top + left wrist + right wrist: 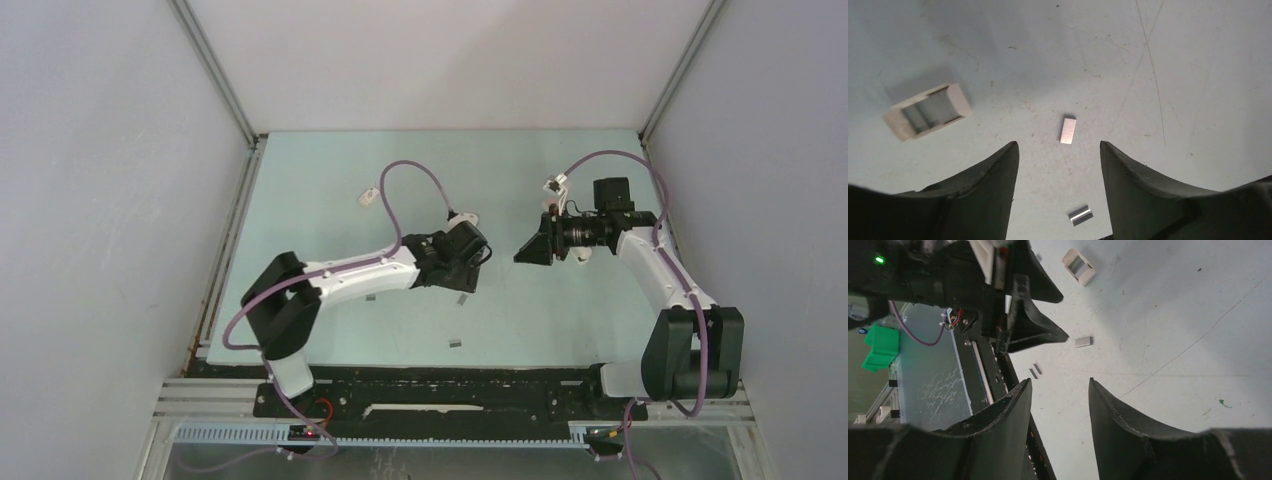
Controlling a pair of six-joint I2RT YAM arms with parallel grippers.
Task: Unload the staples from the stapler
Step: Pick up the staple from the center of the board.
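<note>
Both my left gripper [1058,145] and my right gripper [1059,381] are open and hold nothing. A small white box [928,111] lies on the table [1173,75], well apart from the staples [1067,130]. One strip lies flat just in front of my left gripper, its long side pointing nearly straight away from me.

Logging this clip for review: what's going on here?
The left gripper hovers open above a staple strip lying loose on the table. A second strip lies nearer its wrist, and a small white box sits off to one side. The right gripper hangs open and empty close by.
</note>
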